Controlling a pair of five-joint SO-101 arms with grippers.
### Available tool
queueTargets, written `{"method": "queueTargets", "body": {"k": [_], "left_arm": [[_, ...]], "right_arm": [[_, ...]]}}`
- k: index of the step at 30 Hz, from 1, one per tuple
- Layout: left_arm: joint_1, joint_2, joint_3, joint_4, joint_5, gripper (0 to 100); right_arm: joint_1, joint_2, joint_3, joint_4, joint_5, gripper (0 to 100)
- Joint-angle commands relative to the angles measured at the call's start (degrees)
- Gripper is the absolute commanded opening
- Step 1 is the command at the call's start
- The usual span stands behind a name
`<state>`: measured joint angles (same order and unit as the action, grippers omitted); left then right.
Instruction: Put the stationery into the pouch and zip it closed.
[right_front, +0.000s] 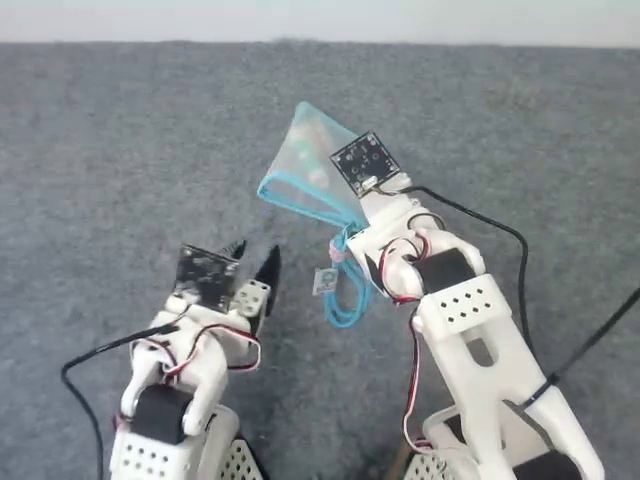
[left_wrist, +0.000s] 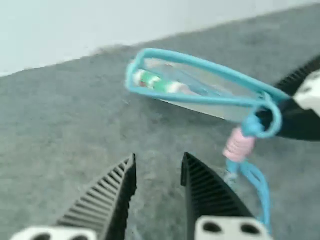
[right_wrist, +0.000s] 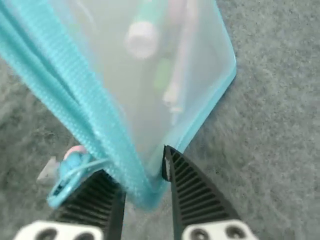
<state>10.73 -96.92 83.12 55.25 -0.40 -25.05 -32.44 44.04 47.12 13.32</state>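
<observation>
My right gripper (right_wrist: 145, 172) is clamped on a corner of the translucent plastic pouch with turquoise zip edging (right_wrist: 200, 100), bracing its mouth. A green-and-white pen (left_wrist: 157, 84) lies inside. My left gripper (left_wrist: 157, 167), jaws apart, hangs just short of the pink-beaded turquoise pull cord (left_wrist: 239, 145) — placed, I judge, for zipping.

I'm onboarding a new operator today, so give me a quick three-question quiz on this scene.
1. True or false: the right end effector grips the pouch.
2. Where is the stationery? A) under the pouch B) inside the pouch C) atop the right end effector
3. Fill in: the pouch's zipper is ____ (open/closed).
Key: 1 true; 2 B; 3 open.
</observation>
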Motion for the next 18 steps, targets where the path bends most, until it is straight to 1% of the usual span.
{"method": "queueTargets", "body": {"k": [1, 4, 10, 14, 18], "left_arm": [[6.0, 7.7, -0.7, -3.3, -2.0, 19], [9.8, 13.5, -0.7, -5.3, -2.4, 24], [9.7, 20.5, 0.0, -11.6, -2.9, 24], [9.6, 21.5, 2.6, -16.7, -3.3, 24], [9.6, 21.5, 3.9, -19.3, -3.1, 22]], "right_arm": [[-3.6, 0.0, -3.3, 1.5, -0.4, 0.5], [-5.6, -0.1, -1.9, 1.8, 1.6, 0.5], [-7.5, -0.1, 0.1, 1.7, 2.1, 0.6], [-7.9, -0.7, 2.3, 2.0, 3.2, 0.6], [-8.5, -0.7, 4.7, 1.6, 5.5, 0.6]]}}
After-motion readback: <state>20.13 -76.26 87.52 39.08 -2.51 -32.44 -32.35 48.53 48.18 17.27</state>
